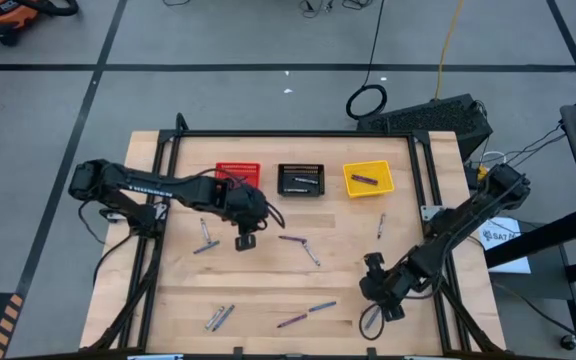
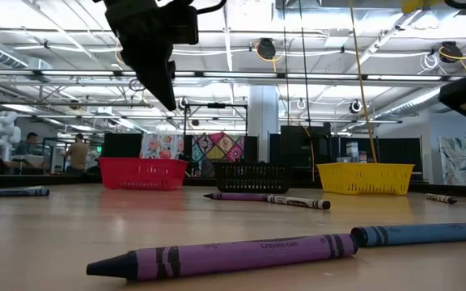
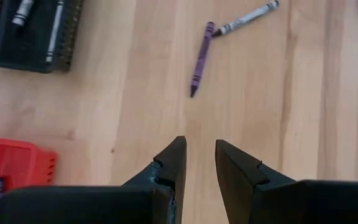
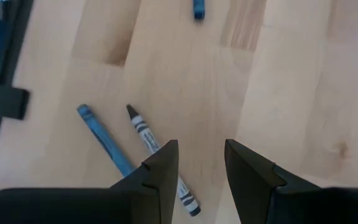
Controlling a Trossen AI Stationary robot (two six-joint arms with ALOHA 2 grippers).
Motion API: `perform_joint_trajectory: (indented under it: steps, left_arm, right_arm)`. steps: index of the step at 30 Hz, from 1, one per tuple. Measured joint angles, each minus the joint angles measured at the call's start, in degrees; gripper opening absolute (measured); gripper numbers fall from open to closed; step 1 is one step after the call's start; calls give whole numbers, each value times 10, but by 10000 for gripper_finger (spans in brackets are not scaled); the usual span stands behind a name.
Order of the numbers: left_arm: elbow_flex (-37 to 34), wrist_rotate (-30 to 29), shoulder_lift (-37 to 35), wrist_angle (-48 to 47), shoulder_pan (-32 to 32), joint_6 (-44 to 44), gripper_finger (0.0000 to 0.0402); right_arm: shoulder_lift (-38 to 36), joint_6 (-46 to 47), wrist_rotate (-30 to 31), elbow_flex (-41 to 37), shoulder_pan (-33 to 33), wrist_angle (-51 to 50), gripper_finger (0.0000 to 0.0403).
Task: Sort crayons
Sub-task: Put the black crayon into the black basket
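Crayons: a purple one [image 3: 199,57] lies well ahead of the left pincer [image 3: 199,163], narrowly parted, holding nothing.

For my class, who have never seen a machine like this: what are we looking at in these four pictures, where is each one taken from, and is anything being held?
Two dark robot arms work at a wooden table. One picture looks straight down, one looks level across the tabletop, and two come from cameras on the arms' wrists. The left gripper hangs above the table near a purple crayon. The right gripper waits near the front right. Both are open and hold nothing. Crayons lie scattered on the wood. At the back stand a red basket, a black basket and a yellow basket.
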Motion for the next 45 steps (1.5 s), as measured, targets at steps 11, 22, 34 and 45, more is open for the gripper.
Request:
perform_joint_trajectory:
  steps: [11,22,34,45]
  left_arm:
    - [0,-1,0,1,-11,1,85]
    - [0,-7,0,6,-11,5,85]
    - [0,-15,0,8,-11,6,85]
    - [0,-16,0,26,-11,10,85]
  right_arm:
    - [17,17,-1,0,41,0,118]
    - [51,16,0,0,49,0,118]
    - [89,18,41,3,53,-15,97]
    - [131,73,44,2,46,-27,17]
